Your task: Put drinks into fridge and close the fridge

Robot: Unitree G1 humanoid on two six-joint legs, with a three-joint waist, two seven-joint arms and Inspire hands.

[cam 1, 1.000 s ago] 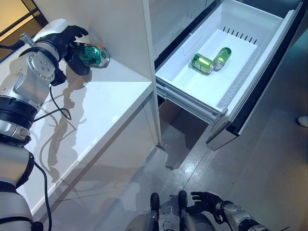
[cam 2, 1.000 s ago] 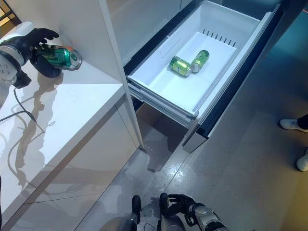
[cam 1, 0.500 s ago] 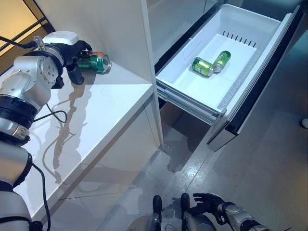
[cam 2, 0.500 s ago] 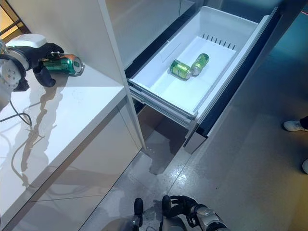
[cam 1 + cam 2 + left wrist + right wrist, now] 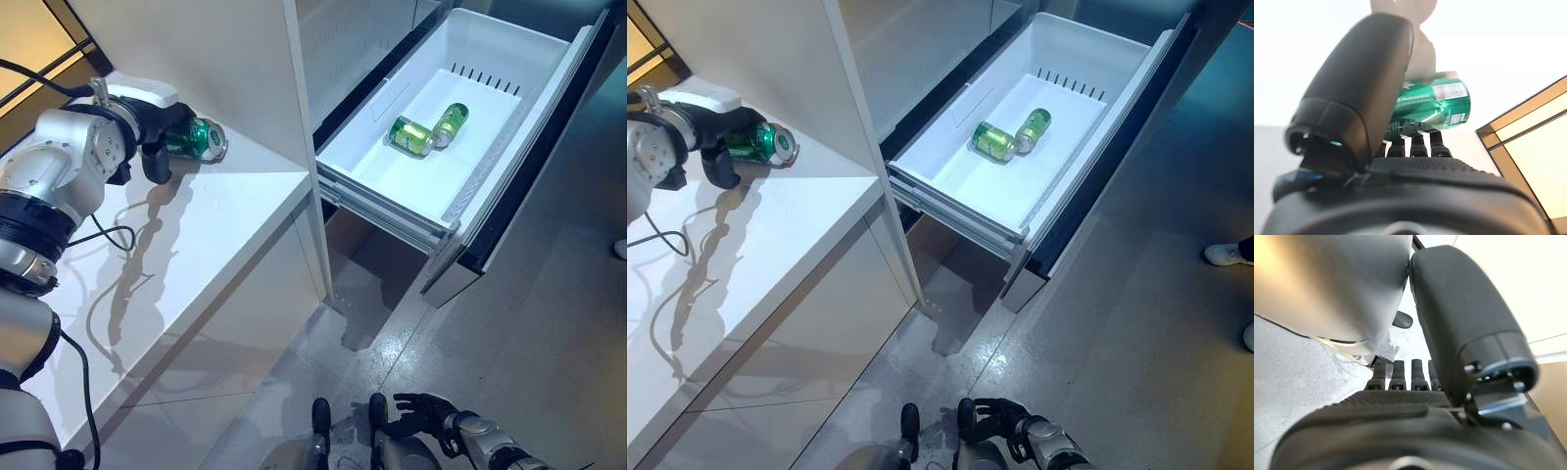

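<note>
My left hand (image 5: 155, 125) is curled round a green can (image 5: 203, 140) that lies on its side at the back of the white counter (image 5: 225, 211), beside the tall white panel. In the left wrist view the can (image 5: 1432, 105) sits between the thumb (image 5: 1359, 83) and the fingers. The fridge's white drawer (image 5: 387, 176) stands pulled out at the upper right, with green cans (image 5: 413, 134) lying on its floor. My right hand (image 5: 419, 412) hangs low near the floor with relaxed, spread fingers and holds nothing.
A tall white panel (image 5: 220, 59) stands between the counter and the fridge drawer. The drawer's dark front (image 5: 534, 186) juts out over the grey floor (image 5: 549, 333). A person's white shoe (image 5: 1223, 255) shows at the right edge.
My left hand has turned around the green can, which still lies on the counter. The right hand has stayed low.
</note>
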